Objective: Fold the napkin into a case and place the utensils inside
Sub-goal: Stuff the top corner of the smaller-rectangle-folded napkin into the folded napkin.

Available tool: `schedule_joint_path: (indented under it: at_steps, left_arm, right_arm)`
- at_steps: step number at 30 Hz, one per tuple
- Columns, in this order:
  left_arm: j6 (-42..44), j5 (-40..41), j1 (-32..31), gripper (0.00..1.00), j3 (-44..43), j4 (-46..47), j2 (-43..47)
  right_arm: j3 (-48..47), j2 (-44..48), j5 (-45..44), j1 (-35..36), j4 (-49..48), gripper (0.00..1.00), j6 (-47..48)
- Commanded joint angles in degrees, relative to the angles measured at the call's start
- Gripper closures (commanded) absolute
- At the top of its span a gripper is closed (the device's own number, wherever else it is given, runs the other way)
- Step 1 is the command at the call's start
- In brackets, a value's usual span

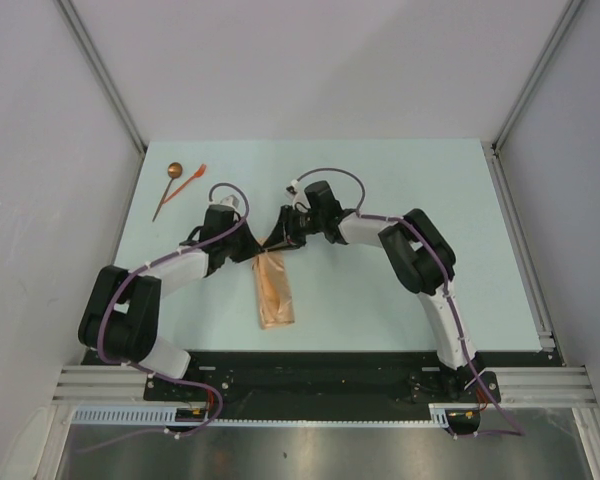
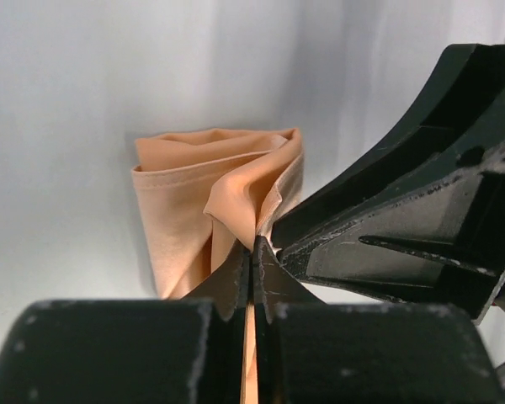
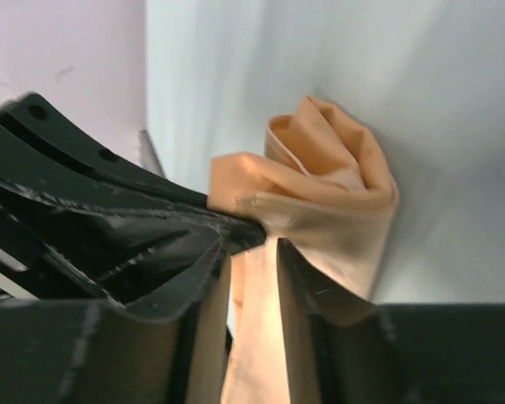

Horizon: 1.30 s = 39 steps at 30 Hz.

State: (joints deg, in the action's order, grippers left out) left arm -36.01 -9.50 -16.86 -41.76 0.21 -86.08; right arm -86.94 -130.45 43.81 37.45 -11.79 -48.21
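From above, a pale blue-green bench (image 1: 400, 200) sits between plain grey-white walls, with a metal rail (image 1: 320, 382) along its near edge. On it the tan-orange napkin (image 1: 276, 295) lies as a narrow layered strip pointing away from the arm bases. Its far end is lifted to where the left pincer (image 1: 248, 236) and the right pincer (image 1: 282, 233) meet. The dark-handled spoon (image 1: 169, 187) and the orange-red fork-like piece (image 1: 192, 181) lie just beside each other at the far left corner, well apart from the cloth. In the left wrist view, the left pincer (image 2: 251, 263) is closed almost to nothing on a thin edge of napkin (image 2: 194, 198), with the other arm's black body close on the right. In the right wrist view, the right pincer (image 3: 254, 257) is narrowly parted, and a fold of napkin (image 3: 337, 202) fills the gap between its fingers (image 3: 320, 337) and bunches up beyond them.
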Motion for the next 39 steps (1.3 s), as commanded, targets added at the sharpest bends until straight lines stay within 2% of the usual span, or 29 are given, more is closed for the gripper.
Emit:
schedule_joint_path:
  at_steps: [1, 6, 8, 13, 19, 32, 39]
  left_arm:
    - [-0.90, -2.46, -0.10, 1.00, -3.07, -1.79, -0.05]
    - [-1.69, -3.16, 0.34, 1.00, -4.03, -4.34, 0.22]
    - [-2.83, -4.38, 0.60, 1.00, -4.64, -4.95, -0.13]
    - [-5.03, -6.67, 0.78, 1.00, -6.32, -6.80, -1.28]
    - [-5.74, -7.28, 1.39, 1.00, -6.14, -7.24, -1.28]
    - [-8.72, -11.59, 3.33, 1.00, -5.70, -6.63, -2.07]
    - [-10.75, -15.11, 4.82, 1.00, -4.83, -5.13, -3.21]
  right_arm:
    - [-0.78, 9.24, -4.34, -0.63, 11.52, 0.62, 16.90]
    - [2.30, 12.77, -9.08, 2.61, 15.65, 0.52, 26.65]
    - [2.65, 12.68, -9.71, 3.85, 14.96, 0.49, 28.16]
    - [5.01, 12.94, -17.52, 7.98, 12.41, 0.44, 31.50]
    - [7.48, 13.47, -23.59, 9.22, 8.81, 0.41, 33.09]
    - [8.45, 13.21, -30.54, 10.97, 2.04, 0.39, 34.32]
    - [7.83, 12.06, -32.30, 12.20, 0.64, 0.54, 35.99]
